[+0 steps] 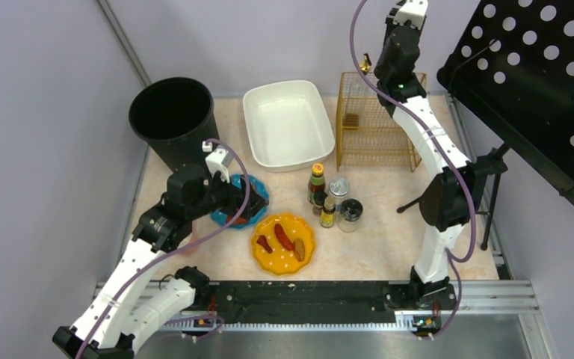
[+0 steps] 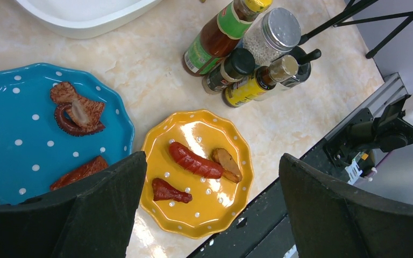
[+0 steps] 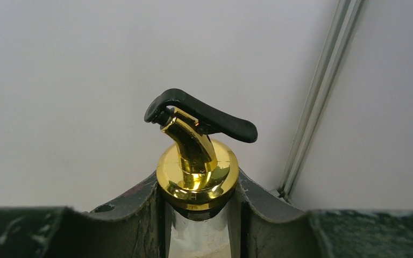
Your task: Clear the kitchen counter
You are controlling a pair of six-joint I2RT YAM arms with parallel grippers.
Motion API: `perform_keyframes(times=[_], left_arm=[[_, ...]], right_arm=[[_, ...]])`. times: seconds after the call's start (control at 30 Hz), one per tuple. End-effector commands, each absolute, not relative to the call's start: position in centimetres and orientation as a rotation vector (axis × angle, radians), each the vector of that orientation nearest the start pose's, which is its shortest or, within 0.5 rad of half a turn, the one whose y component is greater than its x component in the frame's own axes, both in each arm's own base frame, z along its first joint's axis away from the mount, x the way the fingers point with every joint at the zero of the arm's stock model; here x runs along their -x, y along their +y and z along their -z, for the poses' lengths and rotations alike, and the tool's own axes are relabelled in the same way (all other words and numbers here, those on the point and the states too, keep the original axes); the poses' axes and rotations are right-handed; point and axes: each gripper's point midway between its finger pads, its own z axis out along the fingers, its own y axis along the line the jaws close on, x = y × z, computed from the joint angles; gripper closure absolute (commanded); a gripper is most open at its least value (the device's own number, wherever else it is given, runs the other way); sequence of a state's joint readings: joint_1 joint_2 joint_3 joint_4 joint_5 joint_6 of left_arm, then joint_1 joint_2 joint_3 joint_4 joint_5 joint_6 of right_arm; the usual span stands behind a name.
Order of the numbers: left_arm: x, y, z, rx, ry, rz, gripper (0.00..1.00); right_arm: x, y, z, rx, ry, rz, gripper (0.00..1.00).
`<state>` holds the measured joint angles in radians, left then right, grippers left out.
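Left claw (image 2: 212,161) gapes wide and empty, the pale beige marbled kitchen counter (image 2: 156,70) right beneath it. One blue dotted plate (image 2: 11,140) lies partly under one finger. One yellow dotted plate (image 2: 215,207) with three food pieces sits below the gap, and five condiment bottles and jars (image 2: 247,54) stand beyond. Right claw (image 3: 199,188) clamps one clear bottle with gold pourer (image 3: 196,161) above the counter's far edge, over one gold wire rack (image 1: 374,127).
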<state>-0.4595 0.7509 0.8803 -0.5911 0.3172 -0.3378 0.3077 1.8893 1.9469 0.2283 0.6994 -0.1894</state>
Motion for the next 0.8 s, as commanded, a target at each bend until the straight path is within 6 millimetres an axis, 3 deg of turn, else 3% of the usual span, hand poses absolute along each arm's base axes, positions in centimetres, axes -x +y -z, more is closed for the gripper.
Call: perform_keyframes(times=[0.0, 0.33, 0.77], left_arm=[[-20.5, -17.6, -25.0, -0.353, 2.041, 0.808, 0.03], [-20.7, -17.6, -24.8, -0.351, 2.054, 0.802, 0.03], [-20.7, -17.6, -24.8, -0.348, 2.055, 0.795, 0.03]], right_arm=[[-54.8, 3.4, -52.2, -0.409, 1.114, 0.251, 1.00], [-56.8, 2.2, -48.6, -0.529, 1.134, 0.242, 1.00], [-58.2, 2.9, -43.1, -0.564, 1.222, 0.287, 1.00]])
